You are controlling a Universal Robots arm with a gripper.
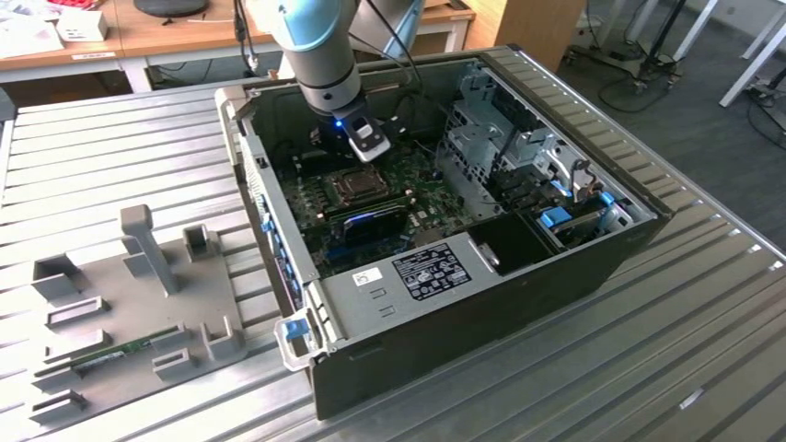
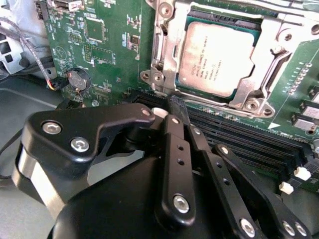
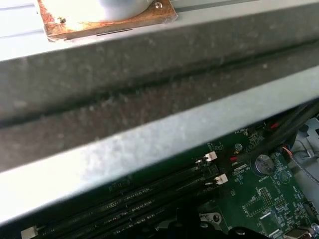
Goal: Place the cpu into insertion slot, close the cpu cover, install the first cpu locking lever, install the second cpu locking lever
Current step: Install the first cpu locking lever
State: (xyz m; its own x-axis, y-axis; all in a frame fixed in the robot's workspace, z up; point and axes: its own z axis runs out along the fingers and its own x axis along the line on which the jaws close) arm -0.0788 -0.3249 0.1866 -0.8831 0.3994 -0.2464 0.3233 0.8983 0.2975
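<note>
Inside the computer case (image 1: 368,313), the chip (image 2: 217,57) sits under the closed cover (image 2: 172,47); the clenched, empty end effector (image 2: 177,107) must press a locking lever

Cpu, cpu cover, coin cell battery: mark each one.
cpu (image 2: 217,59), second wrist view, centre of its metal top.
cpu cover (image 2: 167,45), second wrist view, frame bar beside the chip.
coin cell battery (image 2: 78,78), second wrist view, its round face.
</note>
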